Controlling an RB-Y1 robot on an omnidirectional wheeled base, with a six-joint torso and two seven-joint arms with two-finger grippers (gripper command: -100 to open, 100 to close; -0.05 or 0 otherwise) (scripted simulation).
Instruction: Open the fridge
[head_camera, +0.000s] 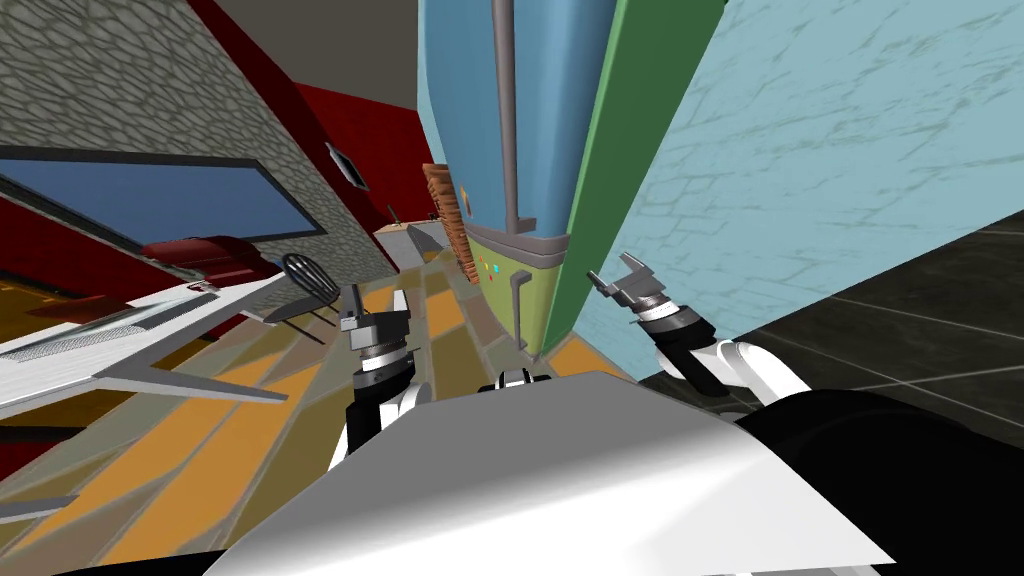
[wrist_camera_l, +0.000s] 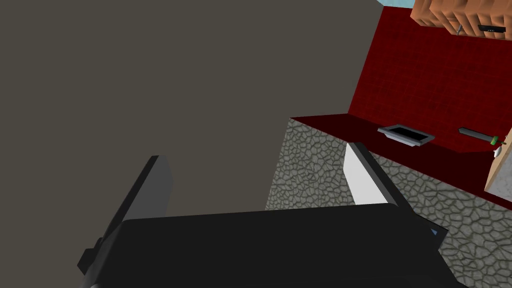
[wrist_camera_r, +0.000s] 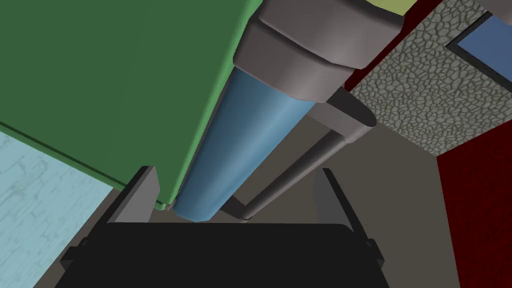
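The fridge stands straight ahead, with a blue upper door (head_camera: 465, 120), a long grey handle (head_camera: 506, 110), a yellow-green lower door (head_camera: 498, 290) with a short handle (head_camera: 519, 305), and a green side (head_camera: 610, 150). All the doors look closed. My right gripper (head_camera: 615, 280) is open, low down by the green side. In the right wrist view its fingers (wrist_camera_r: 237, 197) frame the blue door (wrist_camera_r: 245, 130) and the long handle (wrist_camera_r: 300, 170) beyond them, touching neither. My left gripper (head_camera: 353, 300) hangs open left of the fridge, fingers (wrist_camera_l: 260, 182) holding nothing.
A pale blue wall (head_camera: 850, 150) runs close along the fridge's right. A white table (head_camera: 120, 340) and a dark wire object (head_camera: 308, 278) stand at my left. Behind them is a stone wall (head_camera: 110, 90). A grey counter with a light top lies beyond the left hand.
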